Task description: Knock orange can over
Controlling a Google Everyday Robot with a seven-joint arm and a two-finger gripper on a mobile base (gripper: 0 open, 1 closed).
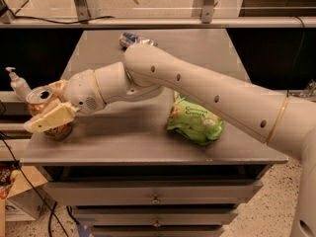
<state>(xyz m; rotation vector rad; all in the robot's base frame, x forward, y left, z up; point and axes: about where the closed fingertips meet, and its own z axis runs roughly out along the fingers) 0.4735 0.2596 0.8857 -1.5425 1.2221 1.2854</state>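
Arm (212,95) enters from the right edge, rising leftward to a bend (143,65), then dropping down-left. Wrist (89,95) points left, slightly downward. Gripper (43,107) sits at far left of view, low, with jaws spread apart. Near finger (49,120) shows plainly, angled down-left. Far finger (58,86) is mostly hidden, apparently parallel.
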